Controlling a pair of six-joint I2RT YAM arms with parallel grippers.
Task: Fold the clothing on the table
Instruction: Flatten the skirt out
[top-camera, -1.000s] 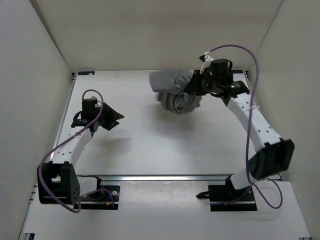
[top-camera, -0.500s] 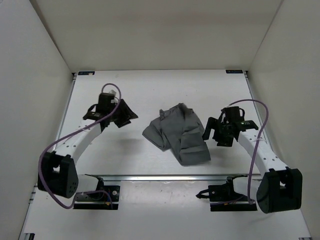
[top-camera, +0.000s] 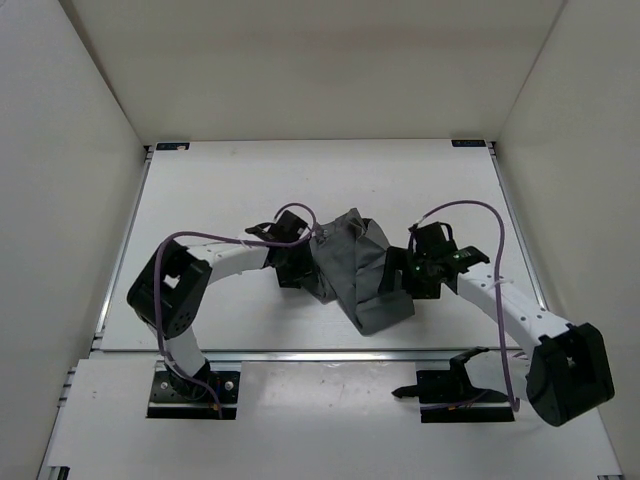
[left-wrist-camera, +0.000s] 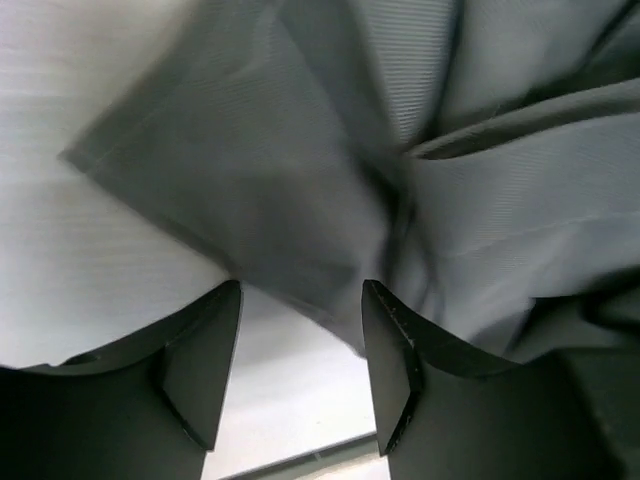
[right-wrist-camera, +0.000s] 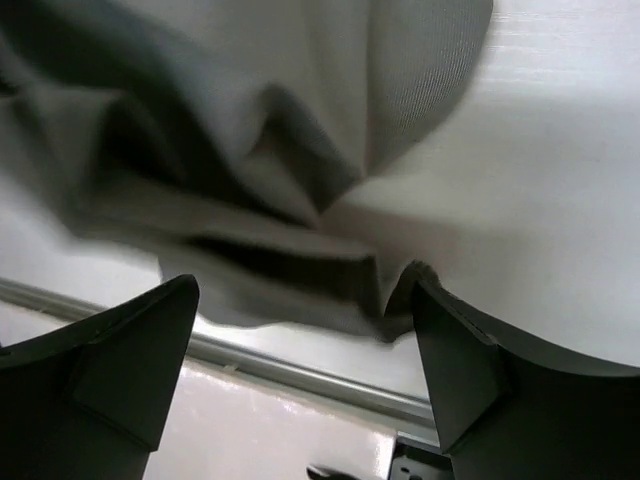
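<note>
1. While both arms reached inward over the counter (top-camera: 230, 180), the clothing (top-camera: 355, 285) lay as a crumpled grey heap between them. It sat in the middle-to-near part of the counter, slightly right of centre.
2. The clothing was not spread flat. Raised folds and dark creases crossed its upper part, and a flatter flap extended toward the near rail (top-camera: 320, 352), stopping short of it.
3. The left claw (top-camera: 297, 262) was positioned at the left edge of the clothing. From the top view, contact between claw and cloth could not be confirmed.
4. In the left wrist view, the two fingers stood apart with nothing clamped between them.
   - A pointed corner of the fabric lay just beyond the fingertips.
   - Bare counter surface showed to the left of that corner and in the gap between the fingers.
5. The right claw (top-camera: 408, 282) was positioned at the right edge of the clothing, opposite the left claw, with the heap between the two.
6. In the right wrist view, the fingers were spread wide with nothing gripped between them.
   - Bunched folds filled the area ahead of the fingertips.
   - A dark edge of the fabric came close to one fingertip; whether it touched could not be determined.
   - Bare counter showed to one side, and the rail ran beneath the cloth's lower edge.
7. A purple cable (top-camera: 215, 238) looped along the left arm, and a matching one arched over the right arm.
</note>
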